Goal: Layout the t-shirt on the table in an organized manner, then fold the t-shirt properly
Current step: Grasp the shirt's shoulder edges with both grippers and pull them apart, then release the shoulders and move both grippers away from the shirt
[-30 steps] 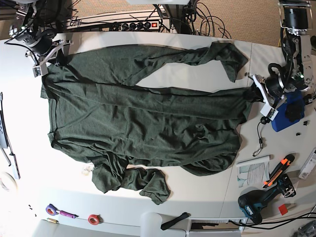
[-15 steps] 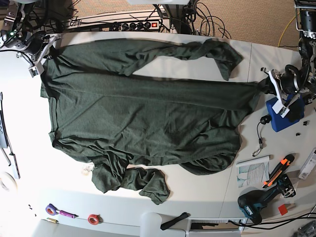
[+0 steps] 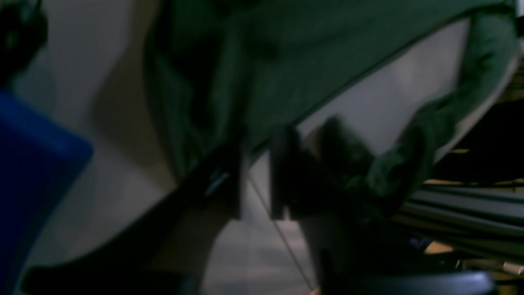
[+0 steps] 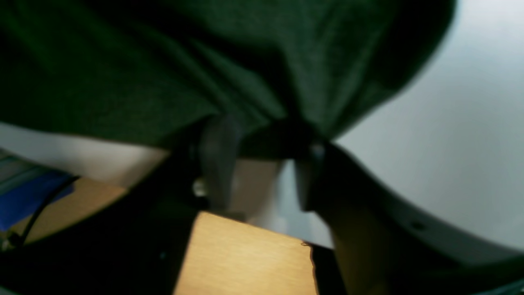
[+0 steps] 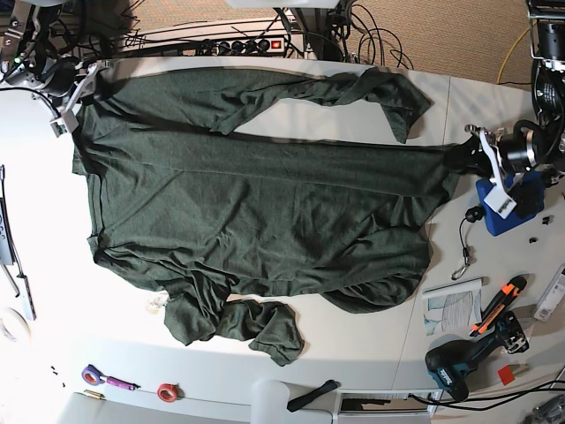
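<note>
Base view: thin, limp green t-shirt [image 5: 256, 203] sprawls across the white table [image 5: 371, 353], best pinched at corners; right gripper [image 4: 262, 172] and left gripper [image 3: 256, 180] jaws parted, fabric at their tips, grip unclear.

Base view bright, left-side glare; wrist views dim, motion-blurred.

The big green t-shirt [image 5: 256, 199] covers most of the white table [image 5: 40, 212]. Bare room lies along the left side and along the near edge. On the right, things crowd the way: a blue box [image 5: 512, 201], a drill [image 5: 463, 358], an orange knife [image 5: 499, 305] and a paper [image 5: 452, 305]. Two tape rolls [image 5: 128, 384] sit near the front left corner. Cables [image 5: 265, 40] crowd the far edge.
</note>
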{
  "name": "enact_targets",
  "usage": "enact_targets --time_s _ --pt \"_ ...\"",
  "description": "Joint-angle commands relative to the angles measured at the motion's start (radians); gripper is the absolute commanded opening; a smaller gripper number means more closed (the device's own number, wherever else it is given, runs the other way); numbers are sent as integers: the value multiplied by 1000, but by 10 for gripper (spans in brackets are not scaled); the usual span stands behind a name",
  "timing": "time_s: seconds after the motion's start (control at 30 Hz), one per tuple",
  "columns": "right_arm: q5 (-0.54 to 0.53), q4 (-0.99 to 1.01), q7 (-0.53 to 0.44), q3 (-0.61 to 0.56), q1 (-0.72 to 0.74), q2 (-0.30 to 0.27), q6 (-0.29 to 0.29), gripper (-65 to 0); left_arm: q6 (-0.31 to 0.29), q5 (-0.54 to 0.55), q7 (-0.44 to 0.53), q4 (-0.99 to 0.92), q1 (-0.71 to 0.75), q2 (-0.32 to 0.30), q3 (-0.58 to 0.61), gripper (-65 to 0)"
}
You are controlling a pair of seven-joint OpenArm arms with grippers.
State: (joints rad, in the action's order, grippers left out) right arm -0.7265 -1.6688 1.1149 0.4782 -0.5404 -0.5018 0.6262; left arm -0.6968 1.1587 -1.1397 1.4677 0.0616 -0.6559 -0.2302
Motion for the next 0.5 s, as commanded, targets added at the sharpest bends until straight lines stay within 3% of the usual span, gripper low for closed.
enact_targets --time_s 0.0,0.13,0.3,0.47 --pt "9 19 125 -2 -28 5 5 -392 -1 36 14 13 -15 -24 -29 -492" --pt "-245 19 141 93 -26 14 72 -392 -1 97 13 13 -23 -29 -163 -458" --pt "-551 19 203 332 -10 73 72 -392 -1 161 9 13 -39 -63 -378 -458" --pt "-738 19 271 546 -6 153 72 -393 -1 181 -14 13 -34 -116 -445 -458"
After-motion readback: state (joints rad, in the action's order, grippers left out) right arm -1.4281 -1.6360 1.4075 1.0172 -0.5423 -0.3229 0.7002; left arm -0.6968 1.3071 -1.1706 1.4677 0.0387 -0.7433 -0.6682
